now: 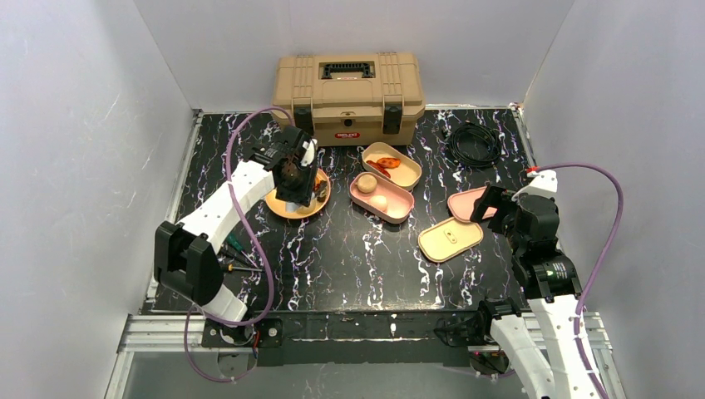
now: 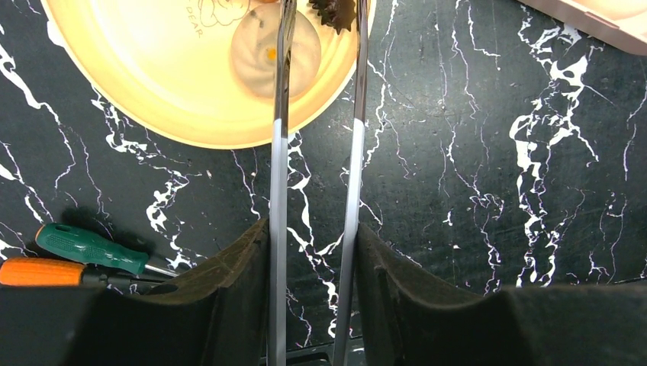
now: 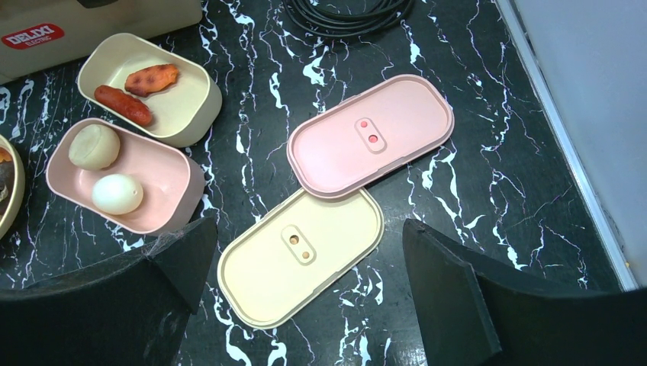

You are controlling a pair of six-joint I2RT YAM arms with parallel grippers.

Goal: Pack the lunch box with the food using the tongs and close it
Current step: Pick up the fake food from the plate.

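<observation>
The left claw [image 2: 313, 252] was clamped on the tongs [image 2: 279, 175], half squeezed, their tips out over the plate [image 2: 152, 84], straddling the dark piece [image 2: 332, 11] beside a bun. The right claw [image 3: 305, 236] gaped wide, gripping nothing, above the cream lid [image 3: 301, 267]. The egg [image 3: 117, 194] sat in the pink box [image 3: 172, 191].

Two trays [image 3: 179, 99] [image 3: 164, 179], two lids [image 3: 370, 137] [image 3: 301, 255], three screwdrivers [image 2: 88, 248] [image 2: 46, 272], one plate [image 2: 152, 69].
</observation>
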